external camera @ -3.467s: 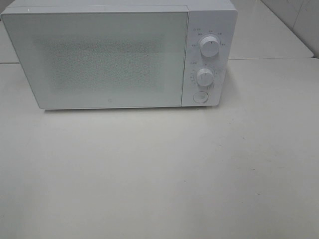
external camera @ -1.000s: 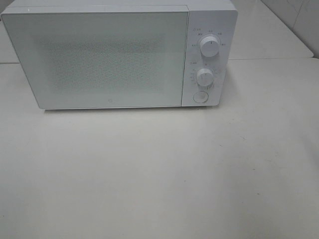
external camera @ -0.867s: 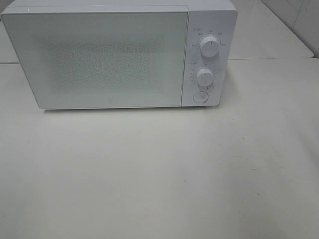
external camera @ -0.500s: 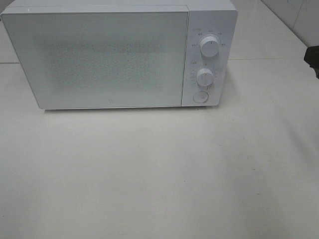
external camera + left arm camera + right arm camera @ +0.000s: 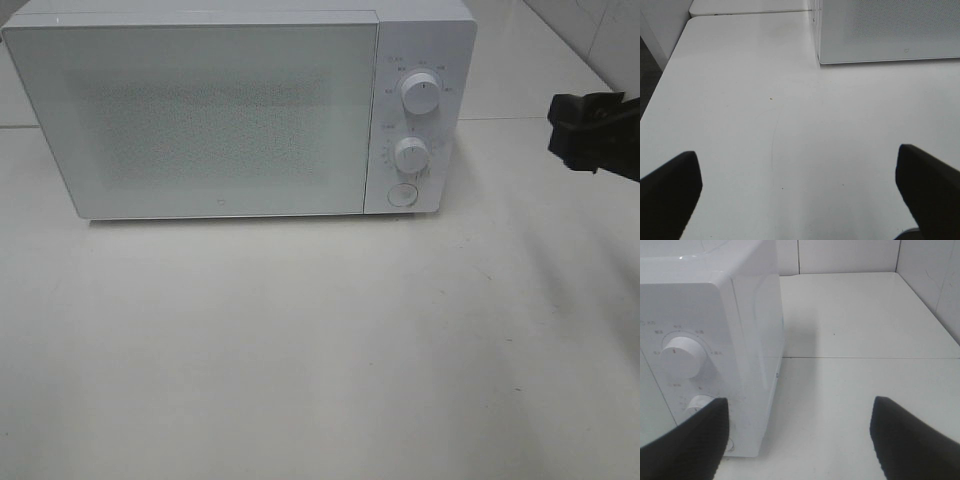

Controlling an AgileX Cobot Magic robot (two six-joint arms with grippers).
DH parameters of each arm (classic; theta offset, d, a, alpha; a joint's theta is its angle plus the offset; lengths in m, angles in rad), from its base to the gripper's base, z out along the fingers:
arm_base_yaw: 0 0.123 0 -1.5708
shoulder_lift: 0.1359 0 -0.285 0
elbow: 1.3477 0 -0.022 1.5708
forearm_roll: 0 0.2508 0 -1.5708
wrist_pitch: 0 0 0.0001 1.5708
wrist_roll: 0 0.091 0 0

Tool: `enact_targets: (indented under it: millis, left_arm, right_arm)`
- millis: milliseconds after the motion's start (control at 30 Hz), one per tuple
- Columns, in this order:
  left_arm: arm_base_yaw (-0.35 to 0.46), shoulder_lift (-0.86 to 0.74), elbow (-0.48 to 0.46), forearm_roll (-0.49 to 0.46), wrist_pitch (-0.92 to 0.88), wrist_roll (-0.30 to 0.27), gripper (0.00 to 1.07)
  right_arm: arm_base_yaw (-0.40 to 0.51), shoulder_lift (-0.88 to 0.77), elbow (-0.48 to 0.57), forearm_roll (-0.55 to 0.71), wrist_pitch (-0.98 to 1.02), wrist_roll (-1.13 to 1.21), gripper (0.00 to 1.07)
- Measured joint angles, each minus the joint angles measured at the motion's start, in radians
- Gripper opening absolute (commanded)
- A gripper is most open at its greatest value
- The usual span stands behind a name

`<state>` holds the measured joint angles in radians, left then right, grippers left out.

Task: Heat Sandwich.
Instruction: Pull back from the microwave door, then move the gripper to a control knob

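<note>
The sandwich is out of view in every frame. A white microwave stands at the back of the table with its door shut; its two knobs and round button are on the right panel. My right gripper comes in at the right edge, level with the knobs and apart from the microwave. In the right wrist view it is open and empty, with the control panel just ahead. My left gripper is open over bare table near the microwave's front corner.
The white table stretches in front of the microwave. A seam between table tops runs to the right of the microwave, and a tiled wall stands behind. The table's left edge shows in the left wrist view.
The right gripper has come into the high view from the right edge and moved left toward the microwave's control panel. The microwave has not moved.
</note>
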<state>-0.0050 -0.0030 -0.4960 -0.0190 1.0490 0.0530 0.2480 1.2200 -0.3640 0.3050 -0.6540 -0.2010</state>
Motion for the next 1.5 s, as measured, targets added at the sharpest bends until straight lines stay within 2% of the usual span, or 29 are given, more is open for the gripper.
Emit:
enact_targets:
  millis: [167,233,333,533,667,867,1100,1500]
  left_arm:
    - [0.0,0.0,0.0,0.0,0.0,0.0,0.98]
    - [0.0,0.0,0.0,0.0,0.0,0.0,0.98]
    - [0.0,0.0,0.0,0.0,0.0,0.0,0.98]
    - [0.0,0.0,0.0,0.0,0.0,0.0,0.98]
    - [0.0,0.0,0.0,0.0,0.0,0.0,0.98]
    - [0.0,0.0,0.0,0.0,0.0,0.0,0.98]
    - [0.0,0.0,0.0,0.0,0.0,0.0,0.98]
    - [0.0,0.0,0.0,0.0,0.0,0.0,0.98]
  right_arm:
    - [0.08,0.044,0.005,0.087,-0.079,-0.055,0.75]
    - [0.146,0.084,0.005,0.145,-0.147,-0.084,0.75]
    - [0.186,0.11,0.005,0.192,-0.189,-0.092,0.75]
    - [0.331,0.213,0.004,0.328,-0.333,-0.106,0.75]
    - [0.38,0.25,0.004,0.37,-0.381,-0.107,0.75]
    - [0.5,0.332,0.003,0.505,-0.481,-0.108,0.75]
    - [0.581,0.4,0.003,0.571,-0.55,-0.109,0.75]
    - [0.59,0.428,-0.002,0.582,-0.555,-0.106,0.75]
